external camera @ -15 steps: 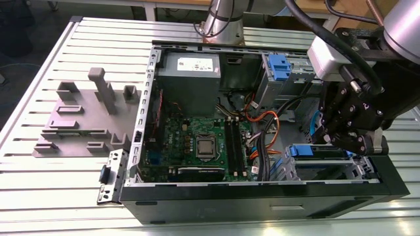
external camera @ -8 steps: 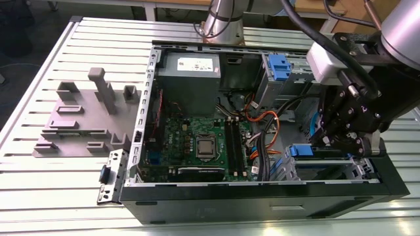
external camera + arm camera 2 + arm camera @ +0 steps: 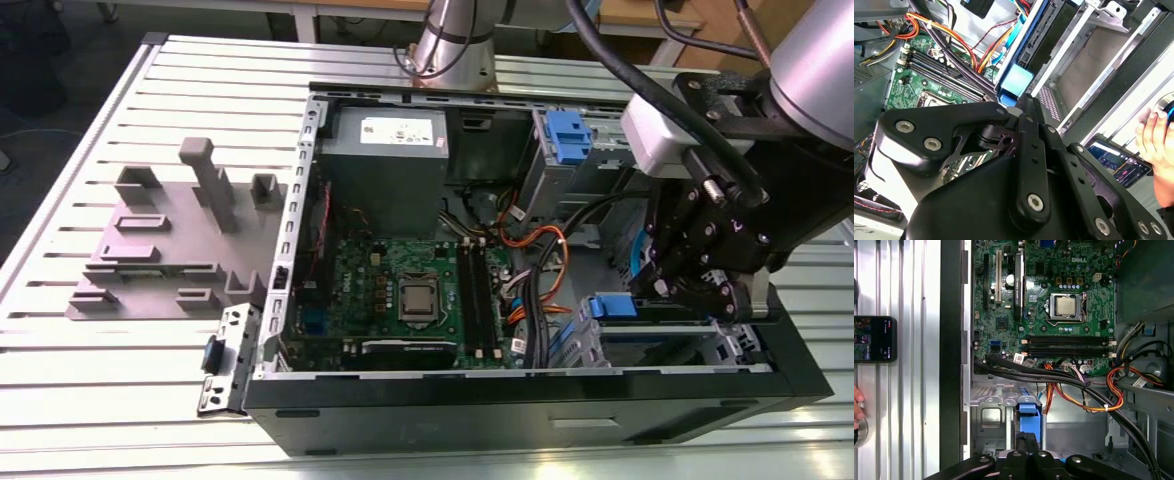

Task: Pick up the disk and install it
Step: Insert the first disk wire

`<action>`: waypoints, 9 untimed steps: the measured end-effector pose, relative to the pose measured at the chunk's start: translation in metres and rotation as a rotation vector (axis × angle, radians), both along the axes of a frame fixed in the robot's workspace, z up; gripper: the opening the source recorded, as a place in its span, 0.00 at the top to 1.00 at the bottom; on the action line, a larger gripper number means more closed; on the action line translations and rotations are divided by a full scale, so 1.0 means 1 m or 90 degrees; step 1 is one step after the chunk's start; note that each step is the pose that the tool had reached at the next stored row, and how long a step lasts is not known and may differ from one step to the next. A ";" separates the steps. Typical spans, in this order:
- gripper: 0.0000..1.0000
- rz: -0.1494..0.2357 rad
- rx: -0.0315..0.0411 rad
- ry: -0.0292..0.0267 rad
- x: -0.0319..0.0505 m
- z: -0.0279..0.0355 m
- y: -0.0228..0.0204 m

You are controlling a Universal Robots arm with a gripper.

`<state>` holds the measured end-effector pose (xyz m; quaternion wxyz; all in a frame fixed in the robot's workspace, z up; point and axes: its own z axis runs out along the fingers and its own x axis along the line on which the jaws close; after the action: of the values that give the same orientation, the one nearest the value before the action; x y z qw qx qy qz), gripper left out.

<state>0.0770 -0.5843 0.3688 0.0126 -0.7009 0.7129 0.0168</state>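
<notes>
Installation is the step in hand, by my reading. The disk [image 3: 1024, 50] stands on edge in the drive bay [image 3: 674, 345] at one corner of the case [image 3: 534, 395]. Its blue rail runs into the bay and its pale blue end faces the gripper [image 3: 1021, 102]. The jaws are drawn together with their tips right at that blue end. Whether they nip a thin lip of it or only press on it, I cannot tell. In the first wrist view the disk [image 3: 1029, 412] lies just ahead of the gripper [image 3: 1028, 437], beside the cable bundle [image 3: 1064, 382] that crosses from the motherboard [image 3: 1054, 315].

How deep the disk sits is hidden, so I cannot judge it fully home. Seating it would call for a straight push along the bay's guides without twisting. The wrist would also have to stay off the orange and black cables close beside the bay.

The case lies open on a slatted metal table [image 3: 80, 390]. A grey holder block [image 3: 160, 250] sits on the table right beside the case, on the side far from the bay. A second blue latch [image 3: 567, 135] sits in another bay deeper in the case. Just outside the case wall nearest the gripper, a phone [image 3: 874, 339] lies on the table with a person's hand [image 3: 1154, 135] near it. Beyond the table there is dark floor and other furniture.
</notes>
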 end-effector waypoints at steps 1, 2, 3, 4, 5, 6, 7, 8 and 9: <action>0.89 0.000 0.0000 0.0000 0.0000 0.0000 0.0000; 0.89 0.000 0.0001 0.0000 0.0000 0.0000 0.0000; 0.89 0.000 0.0002 0.0000 0.0000 0.0000 0.0000; 0.89 0.000 0.0002 0.0000 0.0000 0.0000 0.0000; 0.89 0.000 0.0002 0.0000 0.0000 0.0000 0.0000; 0.89 0.000 0.0003 -0.0001 0.0000 0.0000 0.0000; 0.89 0.000 0.0004 -0.0001 0.0000 0.0000 0.0000; 0.89 0.000 0.0004 0.0000 0.0000 0.0000 0.0000; 0.89 0.000 0.0004 0.0000 0.0005 0.0000 0.0000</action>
<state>0.0775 -0.5843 0.3688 0.0128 -0.7010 0.7129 0.0170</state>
